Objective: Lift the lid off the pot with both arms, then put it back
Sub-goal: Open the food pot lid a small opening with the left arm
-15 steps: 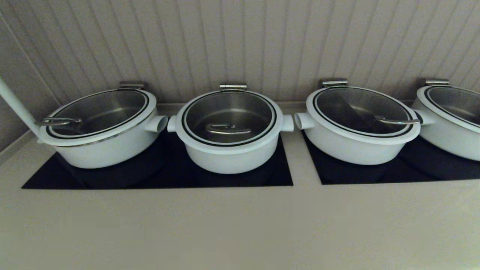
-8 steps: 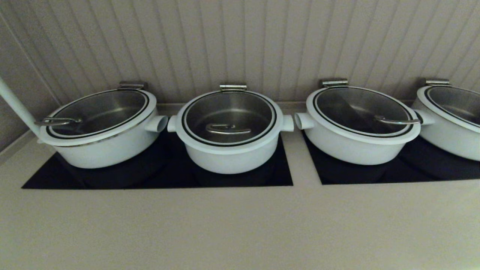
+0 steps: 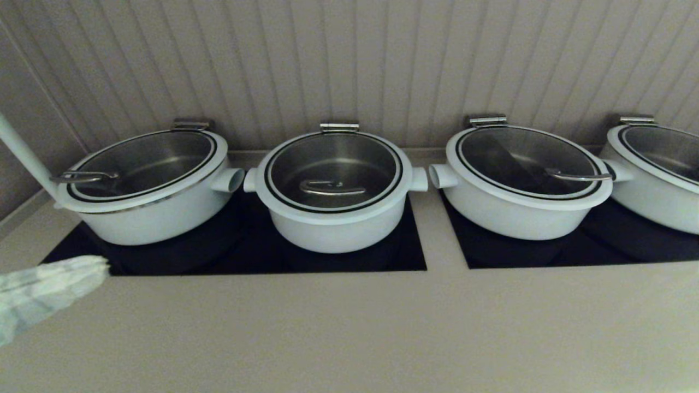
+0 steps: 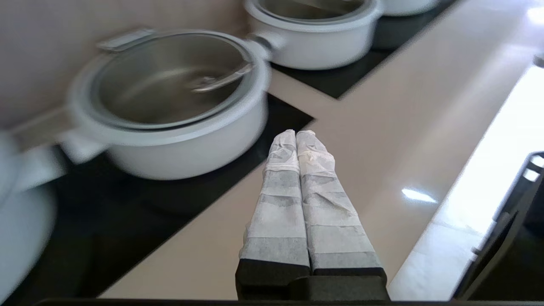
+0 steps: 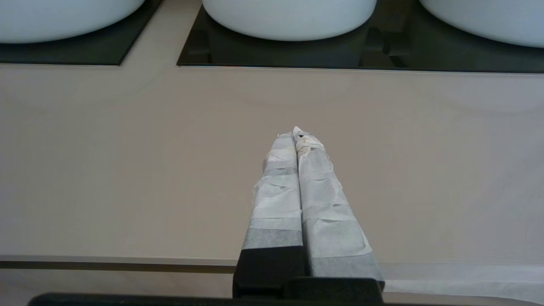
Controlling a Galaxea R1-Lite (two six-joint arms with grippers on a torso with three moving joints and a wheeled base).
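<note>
Several white pots with glass lids stand in a row on black cooktops. The centre pot [image 3: 334, 233] carries a lid [image 3: 349, 158] with a metal handle [image 3: 332, 189]; it also shows in the left wrist view [image 4: 187, 140]. My left gripper [image 3: 102, 266] comes in low at the left edge of the head view, shut and empty, over the counter in front of the leftmost pot [image 3: 153, 218]. In its own view, the left gripper [image 4: 296, 133] points past the cooktop's corner. My right gripper [image 5: 296, 132] is shut and empty over bare counter, out of the head view.
Two more pots [image 3: 519, 213] [image 3: 655, 191] stand on the right cooktop [image 3: 573, 254]. A ribbed wall [image 3: 349, 65] rises right behind the pots. The beige counter [image 3: 349, 327] stretches in front; its front edge [image 5: 127, 260] shows in the right wrist view.
My left gripper has come into the head view at the lower left. The pots and lids have not moved.
</note>
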